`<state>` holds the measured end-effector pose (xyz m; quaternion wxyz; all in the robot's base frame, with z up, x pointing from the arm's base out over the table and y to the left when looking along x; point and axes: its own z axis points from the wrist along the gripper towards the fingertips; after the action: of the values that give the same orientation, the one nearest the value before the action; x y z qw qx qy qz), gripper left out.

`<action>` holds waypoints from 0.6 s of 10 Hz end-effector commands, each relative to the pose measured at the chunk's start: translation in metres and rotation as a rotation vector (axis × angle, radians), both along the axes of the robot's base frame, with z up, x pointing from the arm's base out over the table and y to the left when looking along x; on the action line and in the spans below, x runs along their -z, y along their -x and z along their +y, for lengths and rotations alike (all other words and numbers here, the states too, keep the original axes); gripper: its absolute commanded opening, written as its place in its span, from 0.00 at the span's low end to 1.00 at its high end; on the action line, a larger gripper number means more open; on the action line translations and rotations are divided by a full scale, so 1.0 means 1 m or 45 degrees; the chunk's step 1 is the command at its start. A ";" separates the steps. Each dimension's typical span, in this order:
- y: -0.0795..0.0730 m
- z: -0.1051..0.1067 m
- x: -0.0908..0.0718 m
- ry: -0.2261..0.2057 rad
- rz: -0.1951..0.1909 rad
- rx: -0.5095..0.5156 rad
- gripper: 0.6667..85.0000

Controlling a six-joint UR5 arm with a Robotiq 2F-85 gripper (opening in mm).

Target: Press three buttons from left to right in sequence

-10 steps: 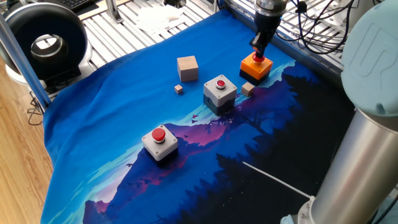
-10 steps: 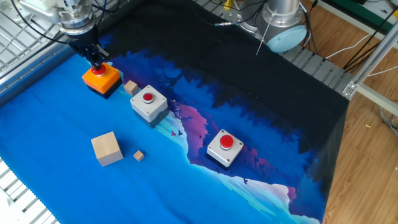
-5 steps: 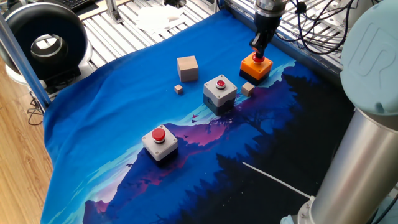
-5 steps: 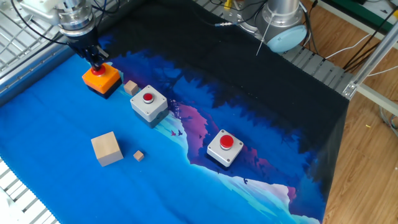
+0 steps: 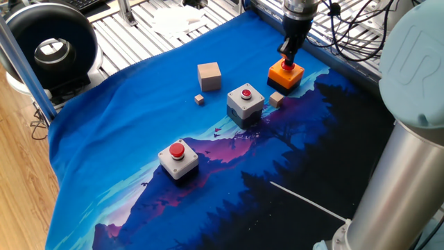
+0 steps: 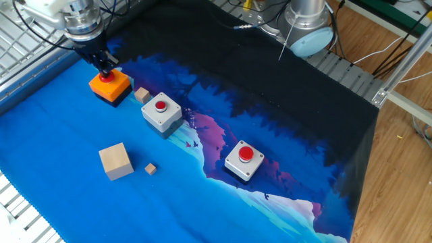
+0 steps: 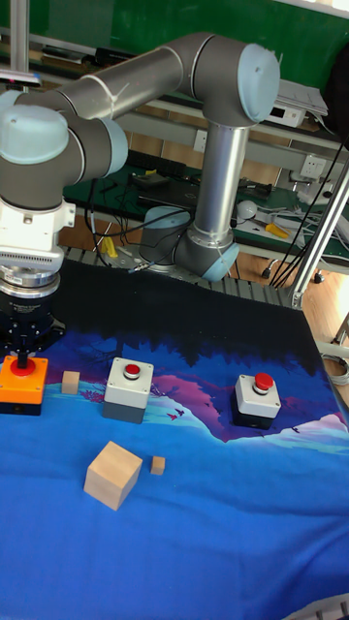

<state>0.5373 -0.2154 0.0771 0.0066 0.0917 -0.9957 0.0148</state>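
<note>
on the far right of the table [image 5: 104, 118] in one fixed view, i see the tool [image 5: 288, 58] standing tip-down on the red cap of the orange button box [image 5: 285, 75]; whether its fingers are apart or together i cannot tell. a small tan cube [image 5: 277, 99] lies between that box and the middle grey button box [image 5: 245, 103], a large wooden cube [image 5: 209, 76] and a tiny one [image 5: 199, 99] beyond, the near grey button box [image 5: 178, 159] well apart.

from the other fixed view, nothing blocks the tool.

the tall fixed view shows the same row.

i see no change from half a second ago.
</note>
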 end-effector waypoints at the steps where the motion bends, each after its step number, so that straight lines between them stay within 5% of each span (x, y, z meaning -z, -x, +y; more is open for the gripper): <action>1: -0.003 0.000 -0.003 -0.019 -0.003 -0.003 0.00; 6: -0.009 0.001 -0.016 -0.026 0.001 -0.003 0.00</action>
<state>0.5421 -0.2178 0.0863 0.0096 0.0958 -0.9953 0.0111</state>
